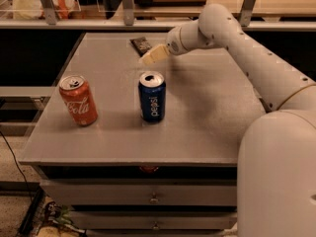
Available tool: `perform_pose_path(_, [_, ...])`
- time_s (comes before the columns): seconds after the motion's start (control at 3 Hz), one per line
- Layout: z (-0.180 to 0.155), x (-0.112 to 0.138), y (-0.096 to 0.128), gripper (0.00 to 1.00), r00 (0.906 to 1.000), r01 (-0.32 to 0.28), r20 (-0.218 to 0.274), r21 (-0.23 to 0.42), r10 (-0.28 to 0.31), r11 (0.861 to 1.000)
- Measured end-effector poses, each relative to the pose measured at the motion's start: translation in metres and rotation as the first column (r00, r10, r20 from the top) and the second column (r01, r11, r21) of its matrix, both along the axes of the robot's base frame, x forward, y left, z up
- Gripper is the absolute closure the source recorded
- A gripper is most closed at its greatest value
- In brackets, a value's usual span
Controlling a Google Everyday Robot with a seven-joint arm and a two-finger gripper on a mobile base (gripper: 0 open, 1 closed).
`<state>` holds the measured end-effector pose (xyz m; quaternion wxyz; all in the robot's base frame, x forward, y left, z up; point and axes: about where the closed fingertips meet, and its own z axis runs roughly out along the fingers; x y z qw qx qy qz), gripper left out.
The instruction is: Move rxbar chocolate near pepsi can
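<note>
The rxbar chocolate lies flat near the table's far edge, a small dark wrapper with faint light marks. The pepsi can stands upright in the middle of the table, dark blue with a silver top. My gripper reaches in from the right on a white arm. It hovers just to the right of and in front of the bar, between the bar and the pepsi can. It holds nothing that I can see.
An orange-red Coca-Cola can stands upright at the left of the grey table. A shelf with a railing runs behind the far edge. My white arm crosses the table's right side. Drawers sit under the table front.
</note>
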<state>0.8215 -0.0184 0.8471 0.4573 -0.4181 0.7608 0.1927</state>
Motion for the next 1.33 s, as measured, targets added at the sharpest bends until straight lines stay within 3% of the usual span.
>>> perform_pose_path(0.33, [0.003,0.002,0.01,0.0,0.9996,0.02,-0.022,0.027,-0.02,0.999])
perform_pose_path(1.33, [-0.02,0.013,0.035,0.0,0.9892,0.118,-0.083,-0.035,-0.121,0.992])
